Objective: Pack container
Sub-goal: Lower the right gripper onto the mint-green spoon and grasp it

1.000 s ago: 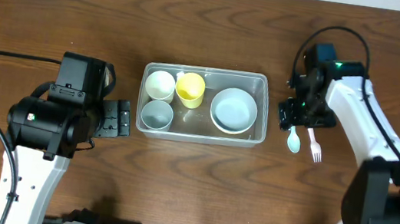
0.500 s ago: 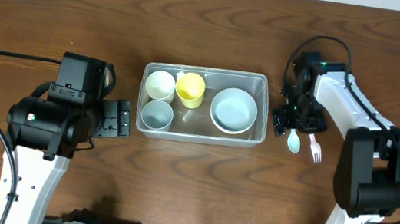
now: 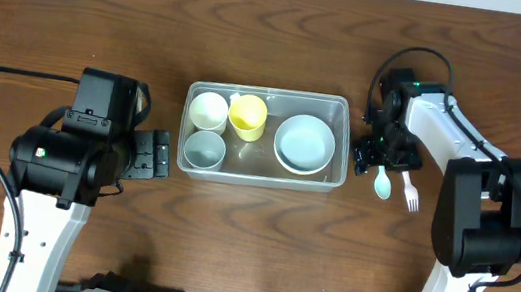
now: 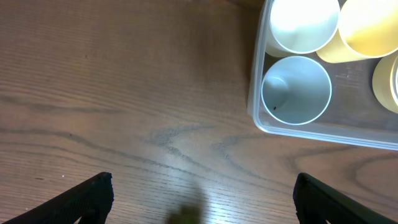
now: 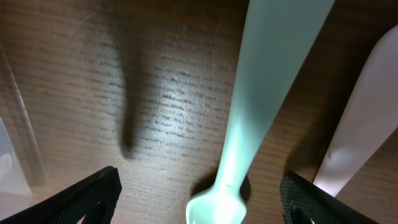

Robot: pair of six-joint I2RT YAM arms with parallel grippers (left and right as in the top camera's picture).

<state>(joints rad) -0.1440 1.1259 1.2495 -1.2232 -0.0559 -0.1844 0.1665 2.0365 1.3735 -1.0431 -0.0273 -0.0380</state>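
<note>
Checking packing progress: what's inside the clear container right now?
A cream cup, a yellow cup, a pale blue cup and a pale blue bowl sit inside the container. Anything under the bowl is covered.

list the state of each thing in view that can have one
container, lidless, holding three cups and a bowl
white cup, upright in the container
yellow cup, in the container, mouth up
grey cup, upright in the container
bowl, upright in the container
spoon, flat on the table, outside the container
fork, flat on the table beside the spoon
left pincer, open, empty
right pincer, open, straddling the spoon handle
</note>
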